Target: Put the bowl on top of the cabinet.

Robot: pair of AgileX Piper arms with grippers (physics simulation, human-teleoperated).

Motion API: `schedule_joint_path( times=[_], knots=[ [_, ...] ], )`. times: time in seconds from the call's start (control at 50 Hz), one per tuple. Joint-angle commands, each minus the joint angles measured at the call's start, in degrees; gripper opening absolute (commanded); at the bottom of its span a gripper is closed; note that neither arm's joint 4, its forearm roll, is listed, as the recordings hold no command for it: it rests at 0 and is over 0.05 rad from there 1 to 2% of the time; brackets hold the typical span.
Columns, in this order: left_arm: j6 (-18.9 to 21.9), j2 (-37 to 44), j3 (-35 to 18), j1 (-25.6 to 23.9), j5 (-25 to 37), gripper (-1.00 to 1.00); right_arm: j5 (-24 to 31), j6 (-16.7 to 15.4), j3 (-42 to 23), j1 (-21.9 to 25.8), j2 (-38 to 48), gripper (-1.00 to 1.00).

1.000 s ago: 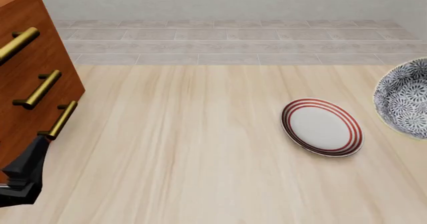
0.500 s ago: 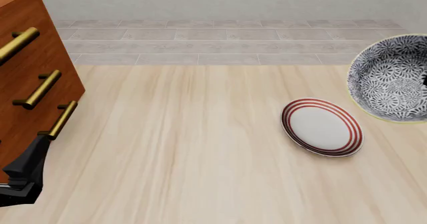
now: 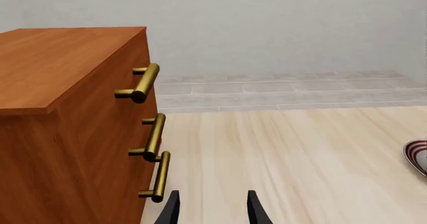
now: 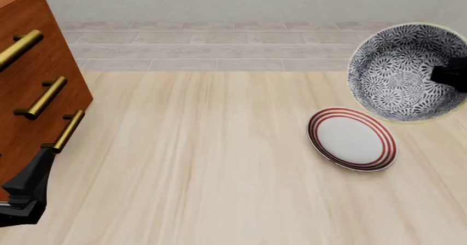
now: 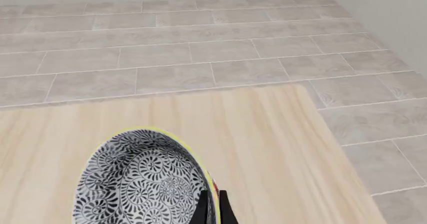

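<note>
Patterned bowl (image 4: 400, 73) in right tool (image 5: 212, 204), aloft

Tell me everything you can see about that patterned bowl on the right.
The round, deep bowl with a dense black-and-white floral pattern inside and a pale yellowish rim looks like glazed ceramic. It is lifted off the light wooden table and tilted, its opening facing the front camera. The right gripper holds it, its jaws closed over the rim, one finger inside and one outside. It sits just beyond the flat white plate with red rings, overlapping that plate's far edge in the front view, across the table from the cabinet.
</note>
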Motion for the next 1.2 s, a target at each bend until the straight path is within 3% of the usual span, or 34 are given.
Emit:
schedule_joint_path(
  times=[0.02, 1.2],
  knots=[
    [-0.1, -0.4, 0.0, -0.2, 0.1, 1.0, -0.9, 1.0, -1.6, 5.4, 1.3, -1.0],
    [-0.6, -1.0, 0.0, -0.4, 0.4, 1.0, -6.6, 1.1, -7.3, 25.1, 10.6, -1.0]
  ],
)
